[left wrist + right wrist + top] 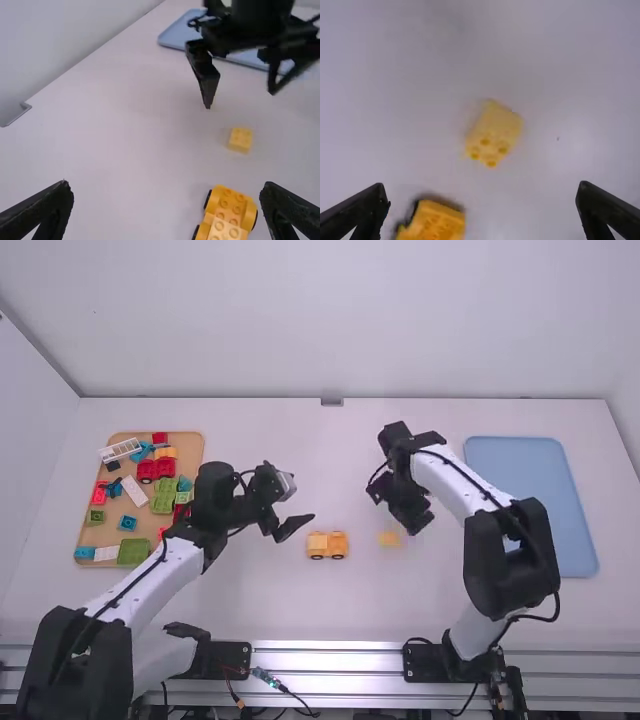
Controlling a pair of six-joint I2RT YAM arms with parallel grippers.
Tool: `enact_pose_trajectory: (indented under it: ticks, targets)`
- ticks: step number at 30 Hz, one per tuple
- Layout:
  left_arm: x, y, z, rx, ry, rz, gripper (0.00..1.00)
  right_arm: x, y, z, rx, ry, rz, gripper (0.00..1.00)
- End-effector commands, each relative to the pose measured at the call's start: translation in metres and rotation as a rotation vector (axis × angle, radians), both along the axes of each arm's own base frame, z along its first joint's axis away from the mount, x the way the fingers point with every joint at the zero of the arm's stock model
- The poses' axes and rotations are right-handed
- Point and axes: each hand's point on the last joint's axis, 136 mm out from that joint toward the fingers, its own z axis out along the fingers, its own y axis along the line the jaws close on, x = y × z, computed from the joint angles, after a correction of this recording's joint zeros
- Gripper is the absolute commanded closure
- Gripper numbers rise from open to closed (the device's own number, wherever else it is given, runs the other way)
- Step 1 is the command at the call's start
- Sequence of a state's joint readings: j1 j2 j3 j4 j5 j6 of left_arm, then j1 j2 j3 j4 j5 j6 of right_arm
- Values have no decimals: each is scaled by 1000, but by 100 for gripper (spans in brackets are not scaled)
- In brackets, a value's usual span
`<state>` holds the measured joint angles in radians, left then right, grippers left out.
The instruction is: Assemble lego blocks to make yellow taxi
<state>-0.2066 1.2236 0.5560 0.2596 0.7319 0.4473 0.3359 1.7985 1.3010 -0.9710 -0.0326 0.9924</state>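
My black left gripper [302,503] and black right gripper [394,517] stand wide open, both empty. On the smooth white table [345,605] — wheeled orange-yellow plastic car [327,545], small studded yellow plastic block [389,539] near it.

One blue tray [530,462], one tan tray [190,445], one wheeled yellow vehicle [327,545] and one loose yellow block [240,139] are counted. On the tan tray, one white ladder-like piece [120,450] is seen; the crowded blocks [133,551] cannot be counted surely.
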Motion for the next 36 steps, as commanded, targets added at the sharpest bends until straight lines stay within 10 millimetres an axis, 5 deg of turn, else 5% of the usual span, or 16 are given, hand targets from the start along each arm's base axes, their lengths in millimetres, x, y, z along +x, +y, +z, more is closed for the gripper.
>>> enact_pose_trajectory:
  ticks: [1,7,14,18,25,31,36]
  targets:
    - [-3,0,3,-9,-7,-7,1,16,0,20,-6,-95,501,1]
    - [-2,1,3,-8,-9,-4,1,50,-28,26,-242,-175,963,1]
    - [3,0,10,-9,-56,-1,1,43,-34,17,-235,-122,1288,1]
    - [-1,1,3,0,-19,0,1,42,-8,8,-82,-231,1595,1]
    - [-25,-10,-5,33,-73,-183,1,-4,37,14,384,-635,2143,1]
    - [-34,-16,-17,34,-75,-272,1,-12,36,22,470,-991,2236,1]
    - [-40,-23,-31,14,-90,-365,1,-16,21,10,419,-1178,2236,1]
